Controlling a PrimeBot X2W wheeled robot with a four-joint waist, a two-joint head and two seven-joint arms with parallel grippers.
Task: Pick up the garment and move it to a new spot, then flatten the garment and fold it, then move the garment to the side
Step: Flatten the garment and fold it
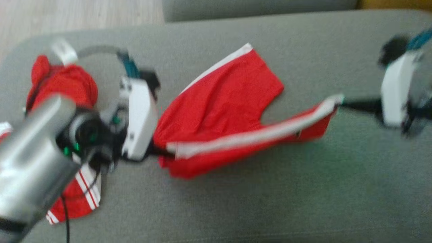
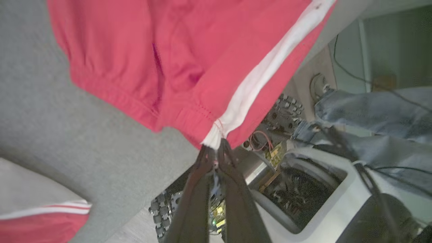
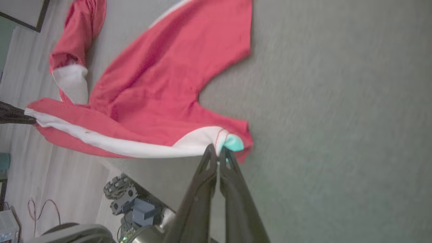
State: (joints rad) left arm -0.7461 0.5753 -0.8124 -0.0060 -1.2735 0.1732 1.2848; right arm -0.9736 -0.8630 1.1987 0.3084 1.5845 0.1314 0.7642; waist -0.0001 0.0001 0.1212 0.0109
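The garment (image 1: 222,104) is a pair of red shorts with a white side stripe, stretched between my two grippers above the grey cushion. My left gripper (image 1: 168,153) is shut on the white-striped waistband corner, seen up close in the left wrist view (image 2: 216,148) under the hanging cloth (image 2: 168,67). My right gripper (image 1: 339,101) is shut on the stripe's other end at the leg hem, and in the right wrist view (image 3: 217,152) its tips pinch the hem. The far leg of the garment (image 3: 162,94) still lies on the cushion.
A crumpled red garment (image 1: 60,84) lies at the far left, and another red piece with white stripes (image 1: 81,199) sits under my left forearm. The grey cushion (image 1: 270,189) stretches right and towards me. A person's jeans (image 2: 371,111) and the robot's base (image 2: 303,189) are beyond the cushion's edge.
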